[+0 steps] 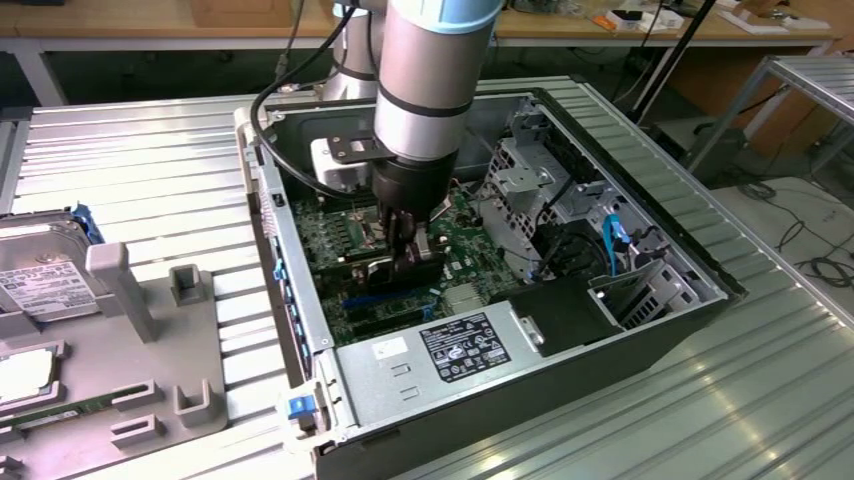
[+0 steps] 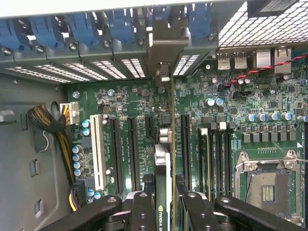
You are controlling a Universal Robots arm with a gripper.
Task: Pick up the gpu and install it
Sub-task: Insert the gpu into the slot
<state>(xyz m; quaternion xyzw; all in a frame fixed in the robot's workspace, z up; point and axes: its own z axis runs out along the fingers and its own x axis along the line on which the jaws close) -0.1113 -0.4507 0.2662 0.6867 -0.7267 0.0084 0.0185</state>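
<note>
Computer case lies open on its side at the centre of the exterior view, on the ribbed metal table, so that the motherboard faces upward and can be reached from above. Arm comes straight down from the upper middle of that frame into the case, probably because a card has to be pressed vertically into its slot. At the lower left of the exterior view a grey holder carries a hard drive and a RAM stick, set aside well apart from the case. Gripper sits low over the board, and the gpu shows there as a dark shape between its tips. From the wrist view the detail is plainer: the gpu stands on edge, running up the middle of the frame between the black expansion slots, its metal bracket up against the slotted rear panel. Fingers are closed narrowly on the card's near end from both sides. Whether the card is fully seated cannot be told.
</note>
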